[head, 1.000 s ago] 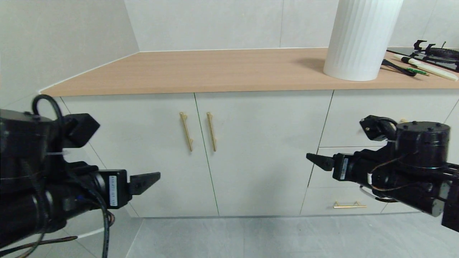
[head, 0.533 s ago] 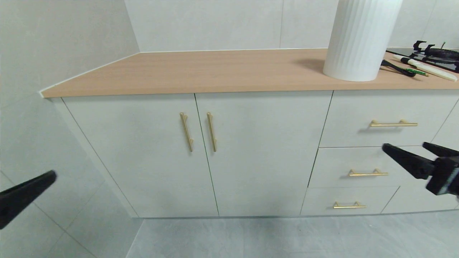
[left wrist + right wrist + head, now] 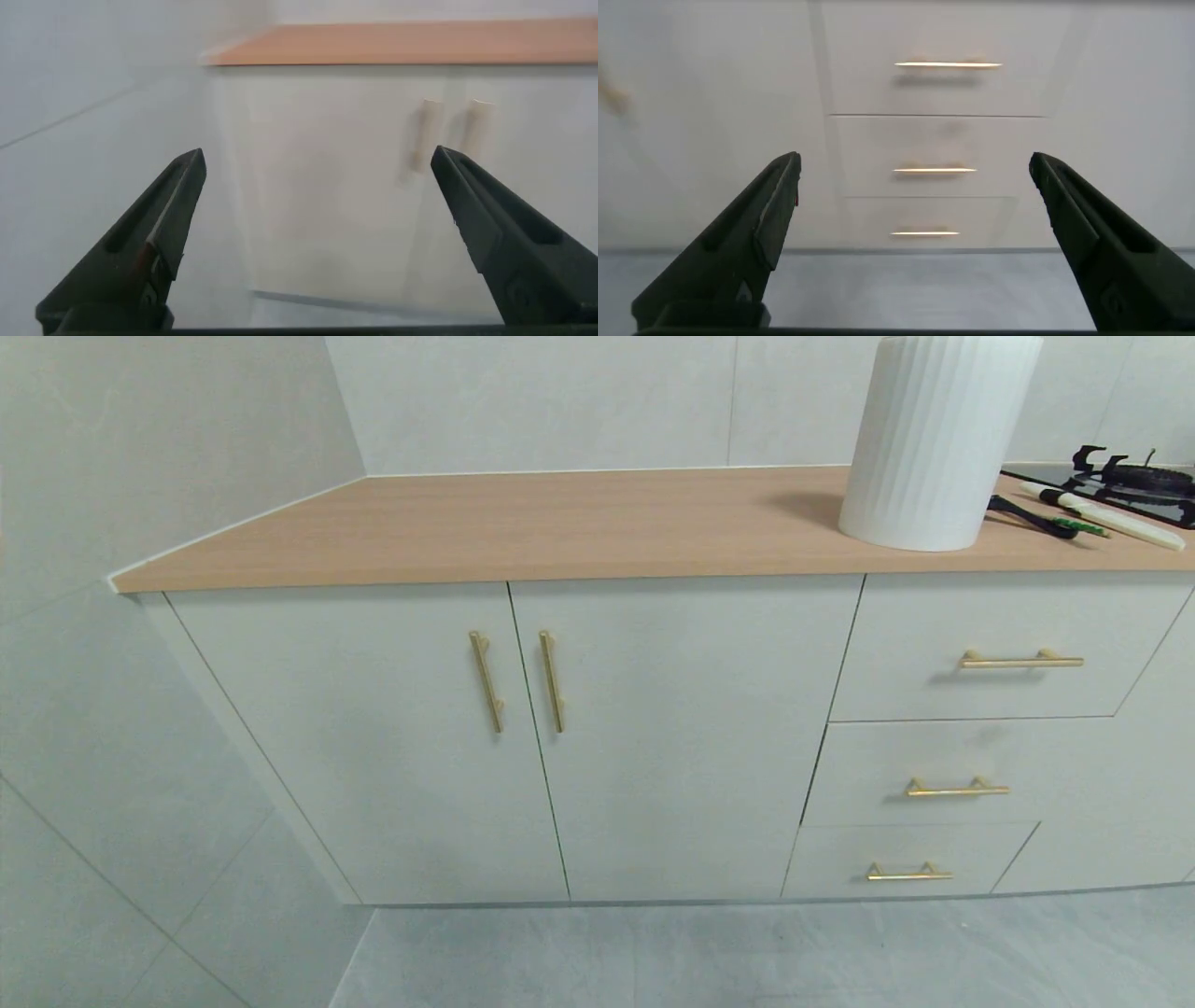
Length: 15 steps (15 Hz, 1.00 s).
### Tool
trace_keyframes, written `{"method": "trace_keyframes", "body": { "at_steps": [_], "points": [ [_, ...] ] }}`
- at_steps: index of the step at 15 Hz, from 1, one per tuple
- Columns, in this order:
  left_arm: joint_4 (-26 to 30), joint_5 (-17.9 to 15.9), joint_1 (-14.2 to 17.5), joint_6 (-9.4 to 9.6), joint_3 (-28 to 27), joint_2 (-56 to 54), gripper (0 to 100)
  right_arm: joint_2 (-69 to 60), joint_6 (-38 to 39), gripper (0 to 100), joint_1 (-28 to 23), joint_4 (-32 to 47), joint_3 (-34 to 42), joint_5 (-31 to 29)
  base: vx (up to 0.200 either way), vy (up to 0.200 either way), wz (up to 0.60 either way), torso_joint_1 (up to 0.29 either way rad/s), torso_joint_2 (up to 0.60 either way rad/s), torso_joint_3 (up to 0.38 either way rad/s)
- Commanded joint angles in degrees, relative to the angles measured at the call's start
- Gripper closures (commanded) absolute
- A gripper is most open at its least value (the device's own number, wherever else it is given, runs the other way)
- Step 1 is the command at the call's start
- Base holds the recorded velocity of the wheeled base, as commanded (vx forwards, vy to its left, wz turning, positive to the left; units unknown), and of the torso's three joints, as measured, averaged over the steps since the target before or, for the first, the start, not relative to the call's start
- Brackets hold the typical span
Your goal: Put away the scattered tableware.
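Head view: the white ribbed vessel [image 3: 938, 439] is cut by the picture's upper edge, so whether it is open or lidded cannot be told. It hides one end of a black utensil [image 3: 1032, 515] lying on the tabletop [image 3: 523, 523]. That utensil, a green-handled utensil [image 3: 1083, 526] and a long white utensil [image 3: 1111, 513] are too small to identify. The black hob grate [image 3: 1134, 478] and the tabletop are cut off at the right edge.

Left wrist view: 2 door handles [image 3: 425, 140] are blurred. The left hand [image 3: 318, 163], fingers spread wide, is cut off by the picture's edge.

Right wrist view: 3 drawer handles [image 3: 948, 65] are blurred. The right hand [image 3: 915, 166], equally spread, is likewise cut off.
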Motion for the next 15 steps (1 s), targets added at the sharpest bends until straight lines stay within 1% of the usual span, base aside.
{"method": "trace_keyframes", "body": {
  "at_steps": [1, 2, 3, 4, 5, 6, 7, 8, 9, 10, 11, 12, 13, 14, 15],
  "points": [
    [-0.2, 2.4, 2.5, 0.19, 2.6, -4.9, 0, -16.6, -3.7, 0, -9.1, 7.4, -1.2, 0.1, 0.000, 0.000, 0.00, 0.000, 0.00, 0.000],
    [-0.1, 2.4, 5.5, 0.45, 3.2, -5.6, 0, -18.5, -3.9, 0, -9.9, 9.0, -1.2, -0.1, 0.000, 0.000, 0.00, 0.000, 0.00, 0.000],
    [0.4, 0.9, 7.6, 1.07, 4.0, -7.9, 0, -18.6, -3.5, 0, -9.8, 9.1, -1.2, -1.4, 0.000, 0.000, 0.00, 0.000, 0.00, 0.000],
    [0.7, -2.1, 8.6, 1.33, 5.6, -10.4, 0, -18.6, -3.1, 0, -9.7, 9.0, -1.2, -3.2, 0.000, 0.000, 0.00, 0.000, 0.00, 0.000],
    [0.5, -2.1, 8.7, 0.71, 7.6, -10.4, 0, -18.6, -2.0, 0, -9.7, 9.1, 0.3, -2.1, 0.000, 0.000, 0.00, 0.000, 0.00, 0.000],
    [-0.1, -1.4, 8.7, 0.54, 10.2, -10.4, 0, -18.6, -1.2, 0, -9.7, 8.6, 3.9, 0.8, 0.000, 0.000, 0.00, 0.000, 0.00, 0.000],
    [-2.4, -1.4, 8.7, 0.63, 14.3, -10.4, 0, -18.6, 0.1, 0, -9.7, 5.3, 9.4, 4.7, 0.000, 0.000, 0.00, 0.000, 0.00, 0.000],
    [-6.5, -2.0, 8.7, 1.07, 20.4, -10.4, 0, -18.6, 0.9, 0, -9.7, -0.8, 15.1, 7.7, 0.000, 0.000, 0.00, 0.000, 0.00, 0.000],
    [-12.4, -3.4, 8.7, 2.91, 27.0, -10.4, 0, -18.6, 0.8, 0, -9.7, -7.3, 19.8, 9.6, 0.000, 0.000, 0.00, 0.000, 0.00, 0.000],
    [-14.2, -5.7, 8.7, 3.00, 28.9, -10.4, 0, -18.6, 0.5, 0, -9.7, -13.0, 24.1, 11.7, 0.000, 0.000, 0.00, 0.000, 0.00, 0.000],
    [-12.7, -7.7, 8.7, 0.80, 28.9, -10.4, 0, -18.6, 0.6, 0, -9.7, -12.9, 24.7, 13.3, 0.000, 0.000, 0.00, 0.000, 0.00, 0.000],
    [-11.2, -8.3, 8.7, 0.19, 28.9, -10.4, 0, -18.6, 0.7, 0, -9.7, -11.0, 24.7, 13.4, 0.000, 0.000, 0.00, 0.000, 0.00, 0.000],
    [-7.8, -9.4, 8.7, 0.19, 28.9, -10.4, 0, -18.6, 0.6, 0, -9.7, -8.6, 24.7, 13.4, 0.000, 0.000, 0.00, 0.000, 0.00, 0.000],
    [-7.3, -11.3, 8.7, -0.52, 28.9, -10.4, 0, -18.6, 0.5, 0, -9.7, -3.7, 24.7, 13.3, 0.000, 0.000, 0.00, 0.000, 0.00, 0.000],
    [-7.3, -12.4, 8.7, -1.40, 28.9, -10.4, 0, -18.6, 0.9, 0, -9.7, -3.4, 24.6, 13.3, 0.000, 0.000, 0.00, 0.000, 0.00, 0.000]
  ]
}}
